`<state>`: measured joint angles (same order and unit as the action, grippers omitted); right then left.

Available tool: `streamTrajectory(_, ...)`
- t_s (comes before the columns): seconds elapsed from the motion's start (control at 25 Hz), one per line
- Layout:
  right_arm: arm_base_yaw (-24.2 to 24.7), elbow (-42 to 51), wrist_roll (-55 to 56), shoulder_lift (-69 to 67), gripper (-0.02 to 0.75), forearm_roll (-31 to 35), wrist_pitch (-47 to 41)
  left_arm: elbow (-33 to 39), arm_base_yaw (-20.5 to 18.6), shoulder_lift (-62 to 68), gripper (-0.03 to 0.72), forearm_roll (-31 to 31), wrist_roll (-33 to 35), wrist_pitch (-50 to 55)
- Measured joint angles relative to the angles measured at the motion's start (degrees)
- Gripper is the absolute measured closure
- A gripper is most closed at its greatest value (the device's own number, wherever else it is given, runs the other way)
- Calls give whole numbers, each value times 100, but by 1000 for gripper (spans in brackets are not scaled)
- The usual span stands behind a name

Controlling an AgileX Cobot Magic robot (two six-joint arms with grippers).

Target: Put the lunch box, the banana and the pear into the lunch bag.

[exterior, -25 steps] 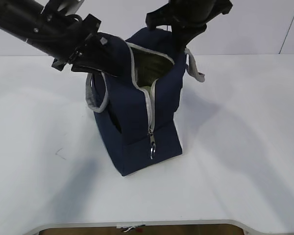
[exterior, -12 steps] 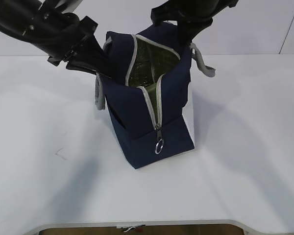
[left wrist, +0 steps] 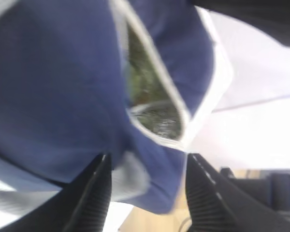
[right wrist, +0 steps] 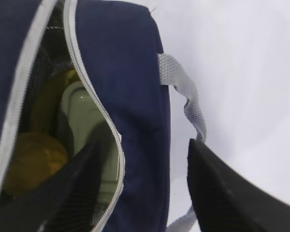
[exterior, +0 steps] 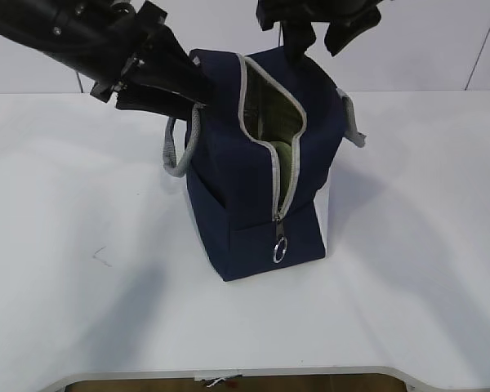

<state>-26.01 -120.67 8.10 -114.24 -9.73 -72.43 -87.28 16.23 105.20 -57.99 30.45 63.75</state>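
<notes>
The lunch bag [exterior: 257, 163] is now standing upright and squarer on the white table [exterior: 408, 269], having shifted a little to the right of where it was a second ago, when it was leaning and sagging under the arms. Its grey zipper mouth, gaping wide half a second ago, is now narrowing into a tall slit, and the ring pull [exterior: 281, 249] is hanging lower on the front face.

The left gripper [left wrist: 145, 193] is sitting at the bag's upper left edge, beside the grey strap handle [exterior: 182, 147]. In the left wrist view its fingers [left wrist: 94, 198] are standing spread, with blurred blue fabric and a bit of grey strap lying between them; whether they are touching that fabric cannot be told. The right gripper [right wrist: 145, 193] is hovering over the bag's far right top corner, fingers [right wrist: 222, 193] spread astride the bag's side wall, one at the open mouth and one outside near the other strap; contact is not clear.

Through the opening in the right wrist view, the lunch box [right wrist: 89, 130] is showing its pale green lid inside the bag, partly covered by a finger. Beside it a rounded yellow-orange shape, apparently the pear [right wrist: 34, 159], is lying low in the bag, and a yellow streak above it may be the banana [right wrist: 50, 104], though shadow is hiding most of it. The left wrist view is blurred throughout, and the exterior view is cutting off both arms at the top.
</notes>
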Motion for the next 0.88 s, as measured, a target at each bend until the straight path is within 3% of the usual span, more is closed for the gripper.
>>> streamTrajectory(0.28,0,0,3,675,259,192,14,-683,0,0,302,109,-196,535)
streamTrajectory(0.52,0,310,3,1421,259,433,14,-1179,0,-121,342,1335,-1235,581)
streamTrajectory(0.88,0,2198,3,2821,258,625,14,-1180,150,-1018,391,3022,-1856,713)
